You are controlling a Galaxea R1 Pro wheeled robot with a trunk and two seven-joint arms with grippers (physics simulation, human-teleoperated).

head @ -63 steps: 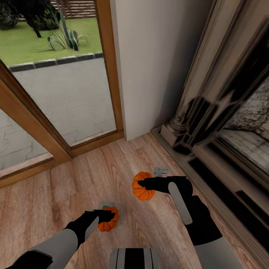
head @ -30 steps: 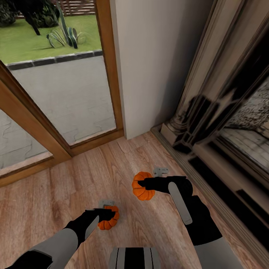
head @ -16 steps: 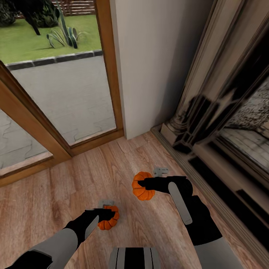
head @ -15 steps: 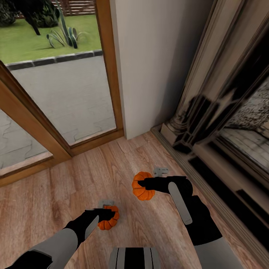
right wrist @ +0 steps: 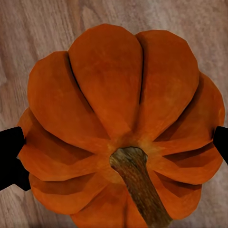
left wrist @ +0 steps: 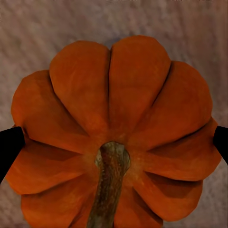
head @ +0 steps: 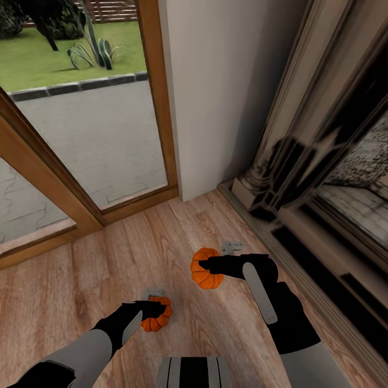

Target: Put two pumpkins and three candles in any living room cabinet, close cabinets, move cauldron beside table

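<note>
Nearest the robot, low on the left, the left gripper (head: pixel 156 312) has its fingers closed around one pumpkin (head: pixel 156 321), just above the wooden floor (head: pixel 81 280). The left wrist view confirms it: a black fingertip (left wrist: pixel 10 147) presses each flank, stem (left wrist: pixel 110 190) pointing back at the camera. A little farther and to the right, the right gripper (head: pixel 203 265) is clamped on the second pumpkin (head: pixel 205 276) the same way, a dark pad (right wrist: pixel 12 156) at each side (the small grey bits beside each pumpkin are parts of the grippers).

Now the risks. Both grips sit on rounded, ribbed sides, so a quick swing of either arm could let a pumpkin roll out and drop. To the far right stands a dark glossy fireplace surround (head: pixel 302 178), and the right arm is near it; a careless turn of the base could knock the elbow there. Beyond, the wood-framed glass door (head: pixel 97 134) and pale wall (head: pixel 215 81) block the way forward, and no cabinet is in sight, so the robot must turn while loaded.
</note>
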